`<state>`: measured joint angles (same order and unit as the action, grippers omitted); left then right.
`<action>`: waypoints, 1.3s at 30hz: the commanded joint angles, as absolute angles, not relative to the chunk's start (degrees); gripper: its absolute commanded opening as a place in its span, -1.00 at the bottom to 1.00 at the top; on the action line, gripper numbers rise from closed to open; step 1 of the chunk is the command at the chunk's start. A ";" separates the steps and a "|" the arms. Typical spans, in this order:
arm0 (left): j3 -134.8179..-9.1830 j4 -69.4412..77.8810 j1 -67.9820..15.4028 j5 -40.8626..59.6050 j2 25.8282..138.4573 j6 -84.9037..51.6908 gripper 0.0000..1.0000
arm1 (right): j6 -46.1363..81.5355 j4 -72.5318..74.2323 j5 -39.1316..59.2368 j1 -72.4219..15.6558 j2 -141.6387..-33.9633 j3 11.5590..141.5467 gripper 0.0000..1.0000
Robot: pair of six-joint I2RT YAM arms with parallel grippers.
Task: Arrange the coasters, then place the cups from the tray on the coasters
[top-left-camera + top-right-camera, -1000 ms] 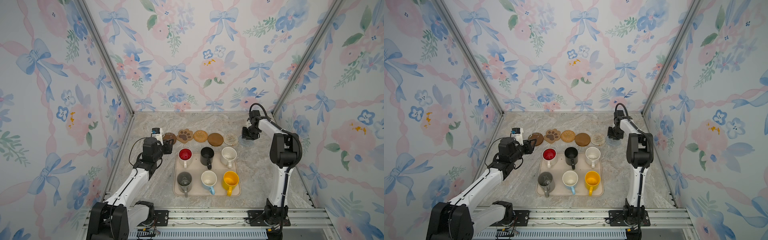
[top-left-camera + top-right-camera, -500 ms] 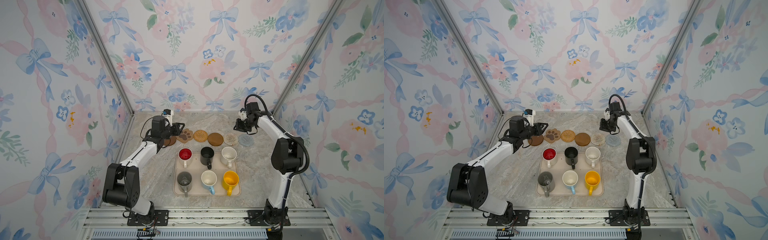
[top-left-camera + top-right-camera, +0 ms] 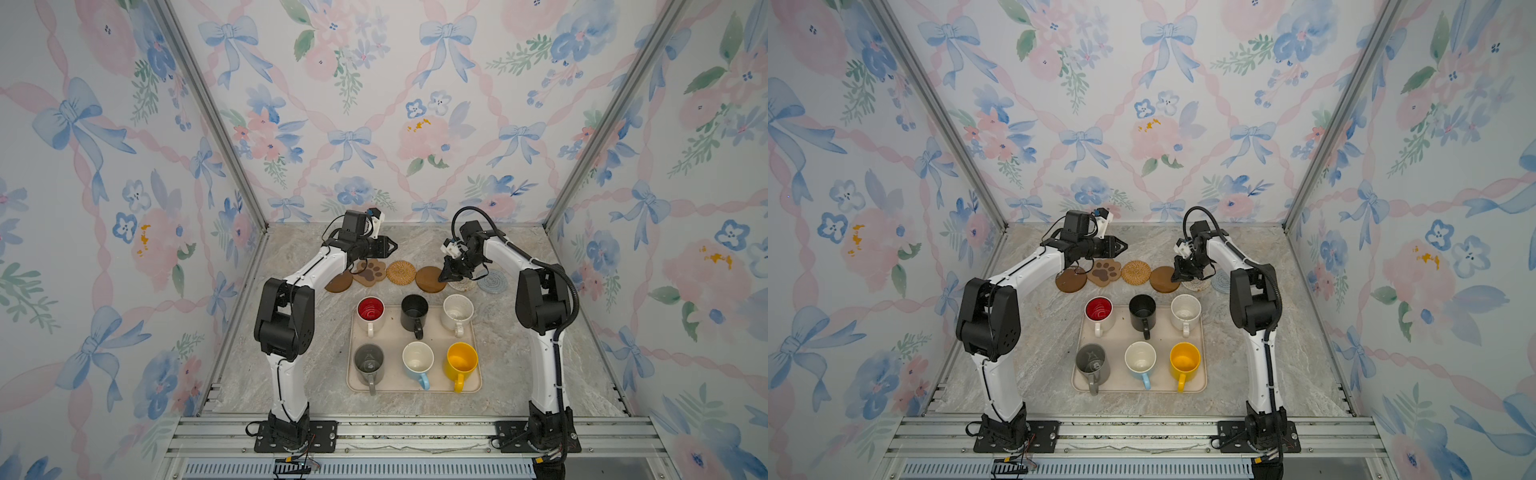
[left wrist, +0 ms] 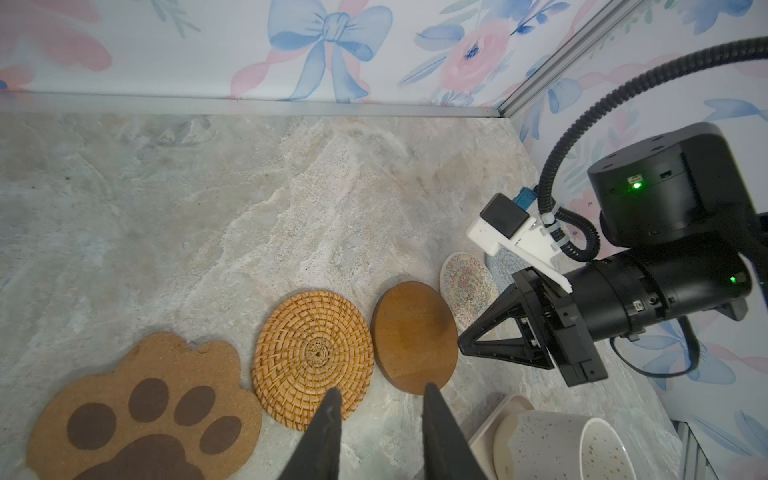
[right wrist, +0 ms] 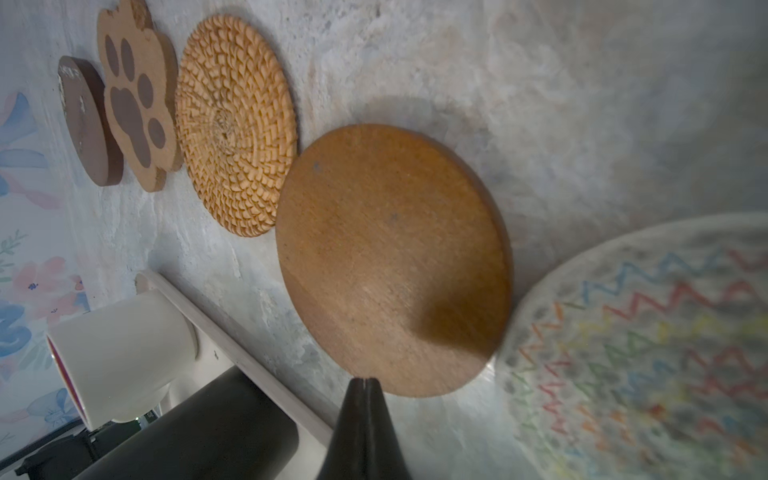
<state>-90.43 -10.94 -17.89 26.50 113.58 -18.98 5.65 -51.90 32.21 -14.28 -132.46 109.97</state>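
Note:
Six coasters lie in a row behind the tray (image 3: pixel 394 332): a dark wooden disc (image 3: pixel 338 282), the paw (image 3: pixel 371 271), the rattan round (image 3: pixel 401 272), a second wooden disc (image 3: pixel 430 279), a cream woven round (image 3: pixel 462 286) and a blue-grey round (image 3: pixel 492 281). All six cups stand on the tray: red-inside (image 3: pixel 370 309), black (image 3: pixel 414 311), speckled cream (image 3: pixel 458 309), grey (image 3: pixel 368 359), light blue (image 3: pixel 417 358) and yellow (image 3: pixel 461 359). My left gripper (image 3: pixel 395 248) (image 4: pixel 378 392) hovers open and empty behind the paw and rattan coasters. My right gripper (image 3: pixel 442 277) (image 5: pixel 365 380) is shut and empty, its tip at the second wooden disc's (image 5: pixel 390 257) edge.
The floral back wall (image 3: pixel 382 166) and its metal base rail stand close behind both grippers. The dark disc and the paw lie side by side, about touching, at the left of the row. Bare marble (image 3: pixel 519 353) shows to the right of the tray and in front of it.
My left arm swung from beside the tray's left up to the back, over the coaster row. My right gripper closed and moved left from the blue-grey coaster to the second wooden disc.

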 commanded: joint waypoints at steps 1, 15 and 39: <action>-93.65 -13.77 -18.09 28.10 115.90 -17.20 -0.38 | 1.26 -56.69 36.10 -14.76 -133.63 112.37 -1.00; -100.19 -17.67 -18.44 28.87 124.75 -16.79 -0.42 | -5.09 -63.90 38.42 -15.38 -137.74 115.19 -1.00; -99.06 -17.74 -18.84 29.09 127.87 -17.14 -0.45 | -3.25 -63.12 36.85 -15.12 -141.04 116.83 -1.00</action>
<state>-98.94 -17.30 -18.46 28.21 126.63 -17.98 -4.47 -63.55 37.26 -14.79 -140.09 115.50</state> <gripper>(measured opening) 0.273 0.047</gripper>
